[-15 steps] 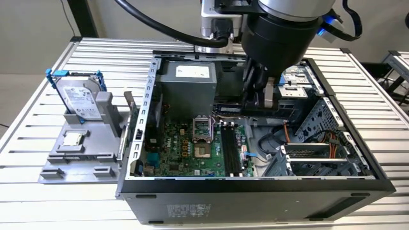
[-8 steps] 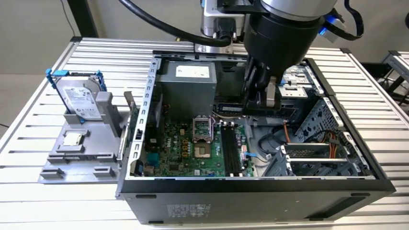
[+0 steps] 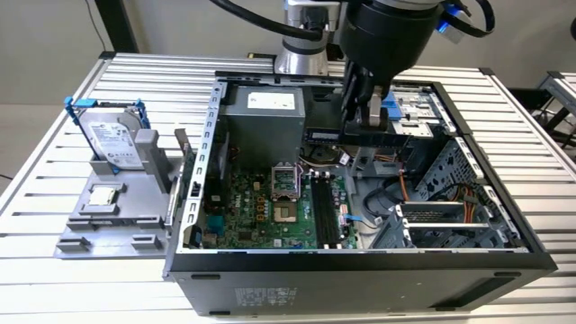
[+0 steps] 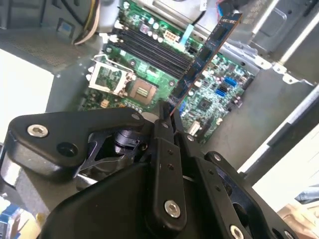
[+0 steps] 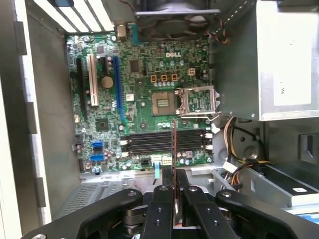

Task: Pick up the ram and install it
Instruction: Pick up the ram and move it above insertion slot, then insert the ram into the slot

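My gripper [image 3: 367,121] hangs over the open computer case [image 3: 360,260], shut on the ram [image 3: 360,137], a long narrow dark stick held level on its edge above the motherboard [image 3: 261,209]. In the second wrist view the ram [image 4: 207,55] juts out from between the black fingers [image 4: 164,149]. The first wrist view shows the ram [image 5: 173,144] edge-on, crossing over the black memory slots [image 5: 149,142]. Those slots [image 3: 324,209] lie below the gripper, and the stick is clear of them.
A silver hard drive in a blue bracket [image 3: 112,138] stands on a grey fixture [image 3: 81,239] at the exterior view's left, with a small square chip [image 3: 101,196] beside it. Inside the case sit the power supply [image 3: 261,121], an open processor socket [image 3: 286,182] and a drive cage [image 3: 441,223].
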